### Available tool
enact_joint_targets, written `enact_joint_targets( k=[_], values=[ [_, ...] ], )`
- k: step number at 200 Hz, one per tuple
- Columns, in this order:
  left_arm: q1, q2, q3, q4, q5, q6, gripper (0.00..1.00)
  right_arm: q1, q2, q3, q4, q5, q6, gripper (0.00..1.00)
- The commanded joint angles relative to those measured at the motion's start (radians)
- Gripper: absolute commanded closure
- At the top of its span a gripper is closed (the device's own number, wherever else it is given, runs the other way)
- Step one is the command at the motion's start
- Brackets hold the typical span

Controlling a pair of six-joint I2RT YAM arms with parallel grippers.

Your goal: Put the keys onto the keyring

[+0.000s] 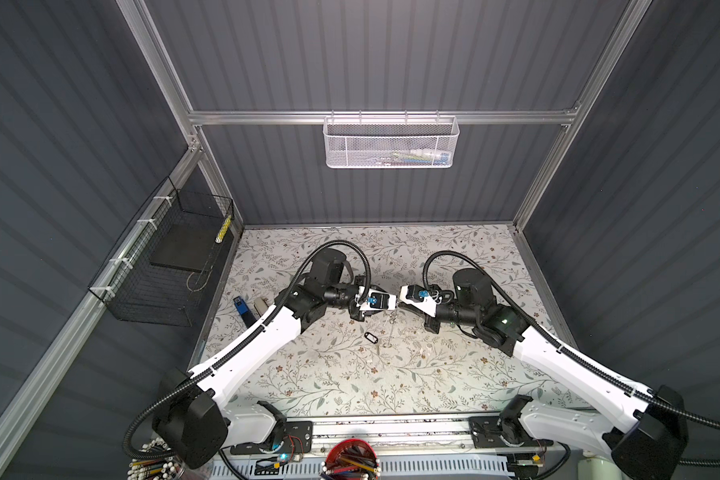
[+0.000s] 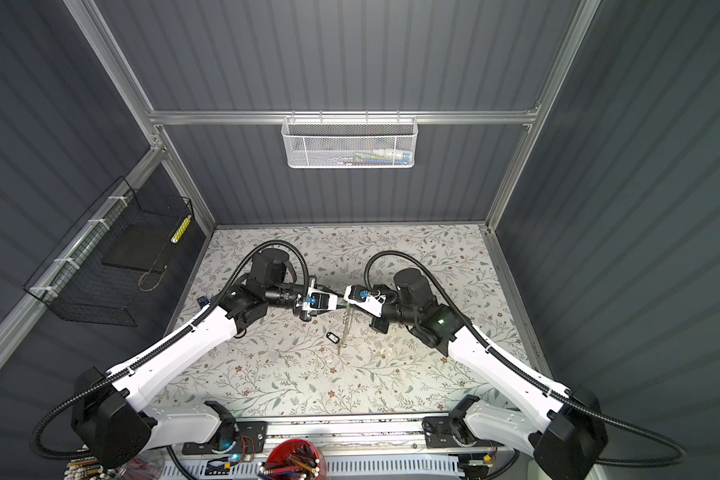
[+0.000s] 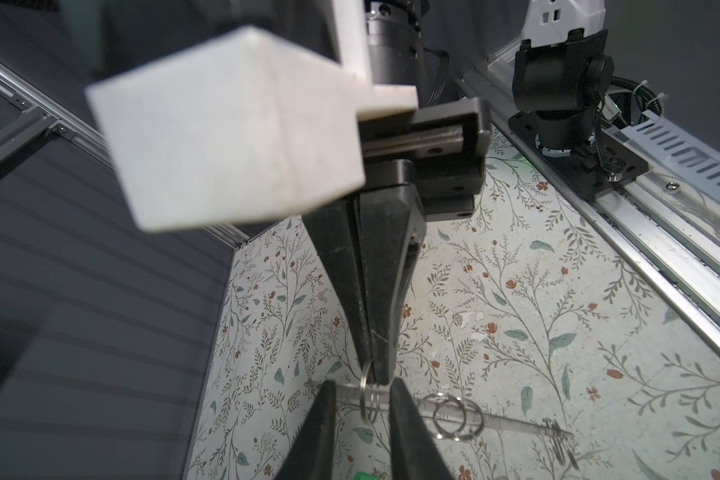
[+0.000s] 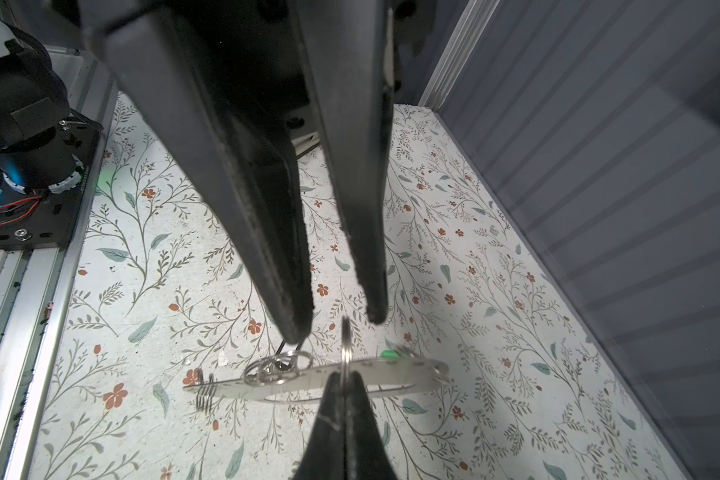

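Observation:
The keyring [image 4: 304, 381] [image 1: 390, 330], a flat grey oblong piece with an oval cutout and small metal loops, hangs edge-on above the flowered table; in both top views it dangles below the meeting grippers. My right gripper [image 4: 344, 376] is shut on one of its small loops [image 3: 368, 401]. My left gripper [image 3: 363, 384] faces it, open, fingers either side of that loop with gaps showing. The black-rimmed tag key [image 1: 371, 337] lies on the table just left of the keyring. A green tag [image 4: 387, 354] shows behind the keyring; whether it is attached is unclear.
A blue stapler [image 1: 240, 309] and a grey stapler [image 1: 260, 306] sit at the table's left edge. A black wire basket [image 1: 159, 266] hangs on the left wall, a white mesh basket [image 1: 391, 141] on the back wall. Pencil cups [image 1: 352, 457] stand beyond the front rail.

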Motion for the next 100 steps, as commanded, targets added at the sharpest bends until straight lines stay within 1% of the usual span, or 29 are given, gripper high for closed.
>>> enact_joint_targets(
  k=[1,31,57,100],
  values=[
    [-0.016,0.017,0.037,-0.036,-0.024,0.015,0.76,-0.001,0.026,0.038,-0.011,-0.022,0.014,1.0],
    [-0.027,0.029,0.047,-0.034,-0.05,0.009,0.77,-0.001,0.023,0.037,-0.016,-0.024,0.015,1.0],
    [-0.033,0.037,0.05,-0.044,-0.058,0.01,0.83,0.0,0.02,0.036,-0.016,-0.019,0.016,1.0],
    [-0.033,0.037,0.055,-0.076,-0.089,0.011,0.81,-0.001,0.01,0.029,-0.009,-0.011,0.022,1.0]
  ],
)
